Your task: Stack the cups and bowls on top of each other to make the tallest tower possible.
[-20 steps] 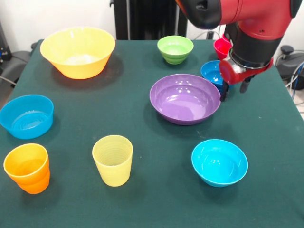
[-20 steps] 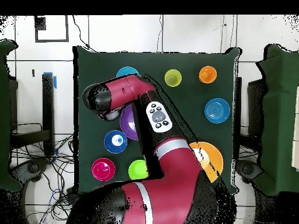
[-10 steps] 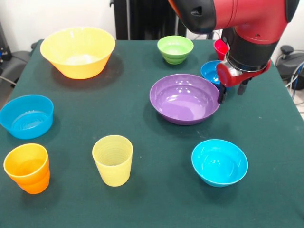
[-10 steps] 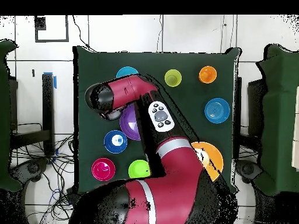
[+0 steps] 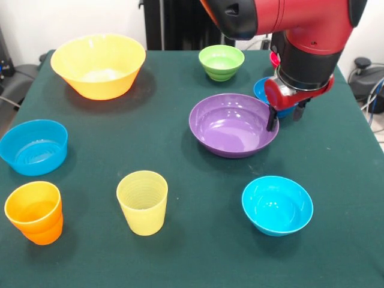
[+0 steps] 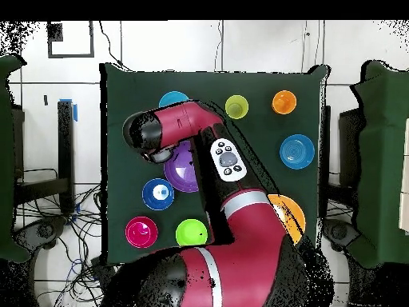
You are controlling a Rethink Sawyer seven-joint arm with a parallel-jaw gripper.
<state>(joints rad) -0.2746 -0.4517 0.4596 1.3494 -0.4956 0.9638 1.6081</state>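
Observation:
My gripper [image 5: 284, 122] is open and empty, with its left finger [image 5: 271, 119] over the right rim of the wide purple bowl [image 5: 231, 125]. The dark blue bowl [image 5: 261, 90] shows partly behind my wrist. The small red bowl [image 5: 274, 58] is mostly hidden behind the arm; it shows in the overhead view [image 6: 141, 232]. The lime green bowl [image 5: 221, 62] stands at the back. The pale yellow cup [image 5: 143, 201], orange cup [image 5: 34, 212] and cyan bowl [image 5: 277, 204] stand in front.
The large yellow-orange bowl [image 5: 98, 65] is at the back left. The light blue straight-sided bowl [image 5: 33, 146] is at the left edge. In the overhead view the arm [image 6: 188, 128] covers part of the purple bowl [image 6: 182, 172].
My gripper has moved slightly left in the front view, by the purple bowl's right rim. No bowl or cup has moved.

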